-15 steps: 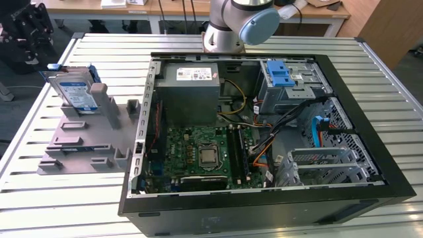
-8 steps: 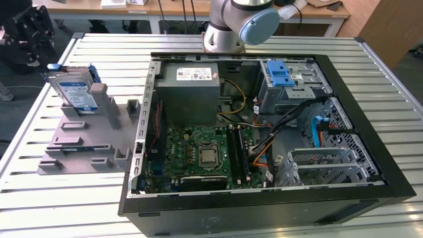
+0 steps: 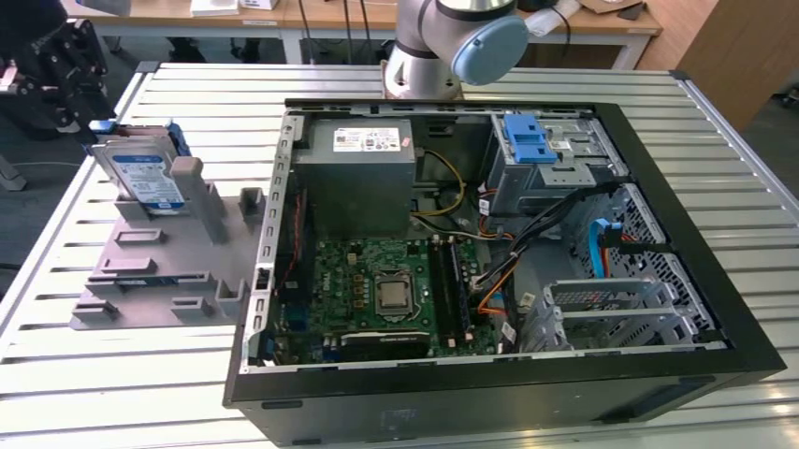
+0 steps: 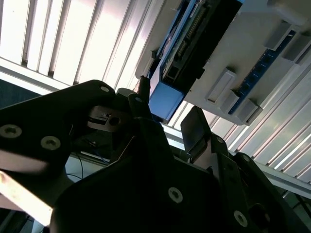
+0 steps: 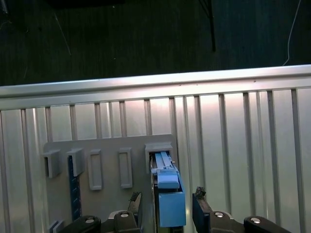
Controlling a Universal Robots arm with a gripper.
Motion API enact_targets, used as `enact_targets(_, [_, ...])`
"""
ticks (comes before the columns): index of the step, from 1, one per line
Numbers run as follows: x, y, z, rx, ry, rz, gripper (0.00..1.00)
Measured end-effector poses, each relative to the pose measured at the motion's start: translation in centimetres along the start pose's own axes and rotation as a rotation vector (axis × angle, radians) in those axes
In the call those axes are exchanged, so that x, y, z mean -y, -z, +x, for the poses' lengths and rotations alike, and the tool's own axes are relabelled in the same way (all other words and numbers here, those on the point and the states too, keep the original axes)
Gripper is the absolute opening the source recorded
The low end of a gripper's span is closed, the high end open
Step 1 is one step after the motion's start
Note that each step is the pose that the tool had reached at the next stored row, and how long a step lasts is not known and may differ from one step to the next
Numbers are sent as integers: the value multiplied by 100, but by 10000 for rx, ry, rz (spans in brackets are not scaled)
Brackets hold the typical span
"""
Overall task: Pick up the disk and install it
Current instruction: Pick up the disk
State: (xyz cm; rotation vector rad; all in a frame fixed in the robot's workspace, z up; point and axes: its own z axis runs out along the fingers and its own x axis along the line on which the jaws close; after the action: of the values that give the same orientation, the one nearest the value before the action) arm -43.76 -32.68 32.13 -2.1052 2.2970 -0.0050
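Now the disk (image 3: 144, 176) stands on edge in the grey holder (image 3: 138, 281), long axis upright. The gripper (image 5: 167, 198) straddles its blue top end, fingers (image 5: 200, 200) wide, clear of both faces.

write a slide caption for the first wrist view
Open gripper straddling the disk, which stands on edge in its grey holder.

The disk (image 3: 140, 173) is silvery metal, its rack (image 3: 138, 257) matt grey plastic.
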Motion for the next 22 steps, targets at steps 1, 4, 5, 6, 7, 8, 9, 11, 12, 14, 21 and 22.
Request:
enact_targets(1, [0,-14,0,-1,1,0,53])
enact_targets(4, [-1,-62,1,-17,2,2,53])
enact_targets(5, [-2,-82,1,-26,3,2,53])
enact_targets(6, [-2,-100,2,-36,3,3,53])
enact_targets(7, [-2,-117,2,-44,3,3,53])
enact_targets(8, [-3,-135,3,-51,4,4,53])
enact_targets(9, [-3,-150,3,-56,4,4,53])
enact_targets(11, [-3,-156,3,-58,4,3,53])
enact_targets(12, [-3,-156,3,-59,4,2,53])
enact_targets(14, [-3,-156,3,-59,4,2,53])
enact_targets(21, [-3,-206,-6,-58,4,6,53])
enact_targets(22, [-4,-217,-8,-60,4,5,53])
